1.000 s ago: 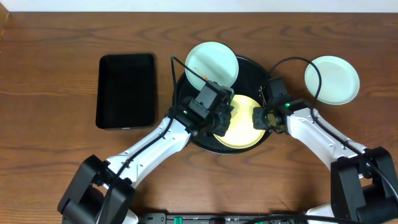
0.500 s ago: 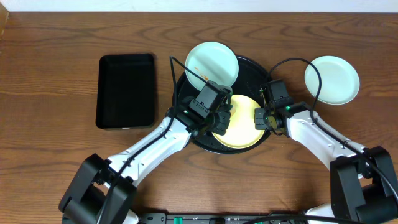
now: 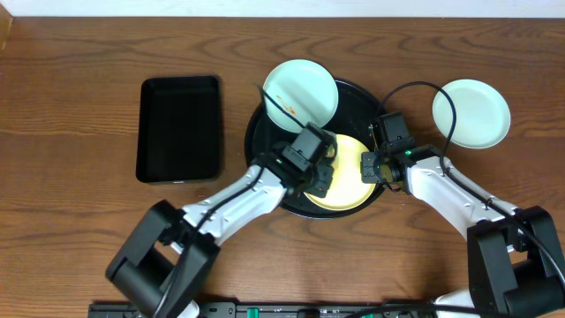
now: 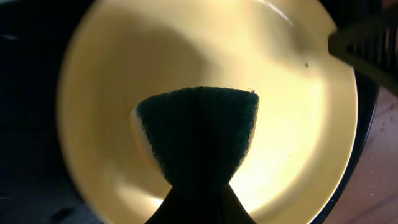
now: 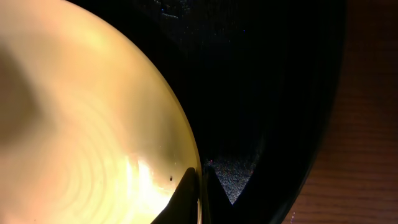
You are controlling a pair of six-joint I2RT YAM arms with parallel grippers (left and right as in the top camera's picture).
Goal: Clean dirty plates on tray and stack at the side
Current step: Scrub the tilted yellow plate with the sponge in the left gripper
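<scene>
The pale yellow plate [image 3: 344, 172] lies in the round black tray [image 3: 353, 102], at its front. My left gripper [image 3: 320, 177] is shut on a dark green sponge [image 4: 198, 134] that rests on the yellow plate [image 4: 186, 56]. My right gripper [image 3: 366, 168] is shut on the right rim of the yellow plate [image 5: 81, 124], one finger above and one below the rim [image 5: 198, 193]. A mint-blue plate [image 3: 302, 90] with orange-brown specks leans on the tray's back left rim. A second mint-blue plate [image 3: 471, 113] lies on the table right of the tray.
A smaller black rectangular tray [image 3: 179, 128] lies on the wooden table to the left. Black cables arc over the round tray and beside the right plate. The round tray's wet black floor [image 5: 249, 93] shows past the plate's rim.
My left gripper with the sponge has moved a little right and toward the front across the yellow plate. My right gripper has closed on the rim.
</scene>
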